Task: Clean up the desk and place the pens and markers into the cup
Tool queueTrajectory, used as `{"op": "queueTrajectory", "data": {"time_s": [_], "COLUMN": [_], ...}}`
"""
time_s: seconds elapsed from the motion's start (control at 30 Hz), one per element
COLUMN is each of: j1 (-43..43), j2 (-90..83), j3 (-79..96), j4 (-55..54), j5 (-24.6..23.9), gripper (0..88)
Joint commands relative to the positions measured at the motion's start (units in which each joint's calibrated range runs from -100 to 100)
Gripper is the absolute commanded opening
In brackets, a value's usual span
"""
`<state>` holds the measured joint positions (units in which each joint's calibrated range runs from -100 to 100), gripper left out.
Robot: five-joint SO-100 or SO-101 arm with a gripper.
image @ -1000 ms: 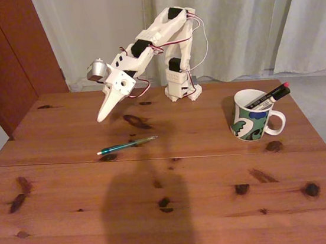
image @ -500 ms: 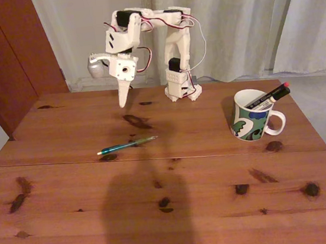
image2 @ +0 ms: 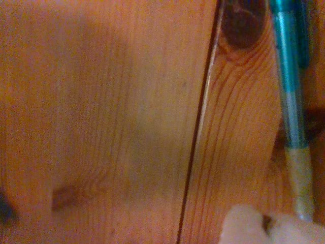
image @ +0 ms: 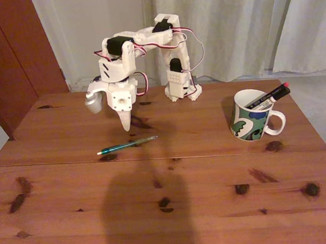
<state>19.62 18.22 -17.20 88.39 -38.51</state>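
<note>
A thin teal-green pen [image: 127, 145] lies flat on the wooden desk [image: 180, 215], just behind its seam. My gripper [image: 126, 125] points straight down a little above and behind the pen's middle, jaws together and holding nothing. In the wrist view the pen [image2: 292, 91] runs down the right edge, with my gripper [image2: 266, 227] at the bottom next to the pen's pale tip. The white cup [image: 251, 115] with green and blue swirls stands at the right. A white-barrelled marker [image: 261, 101] and a black pen with a red tip [image: 278, 90] lean out of the cup.
The arm's base [image: 182, 90] stands at the back middle of the desk. Pale curtains [image: 257, 15] hang behind, and a dark wooden panel [image: 5, 52] is at the back left. The seam [image2: 200, 127] and a dark knot [image2: 244, 23] show in the wrist view.
The gripper swung from slanting down-left to pointing straight down, then dropped lower toward the teal pen. The pen and the cup stayed where they were.
</note>
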Motion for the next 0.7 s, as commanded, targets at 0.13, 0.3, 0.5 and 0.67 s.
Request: {"op": "queueTrajectory", "data": {"time_s": [0.13, 0.3, 0.5, 0.67], "j1": [-0.8, 0.0, 2.9, 4.3], "j2": [0.2, -0.6, -0.4, 0.3], "j3": [-0.7, 6.1, 12.9, 15.0], "j4": [0.5, 0.5, -0.3, -7.1], "j5": [0.2, 1.5, 5.0, 5.0], "gripper": [1.0, 1.2, 1.2, 5.8]}}
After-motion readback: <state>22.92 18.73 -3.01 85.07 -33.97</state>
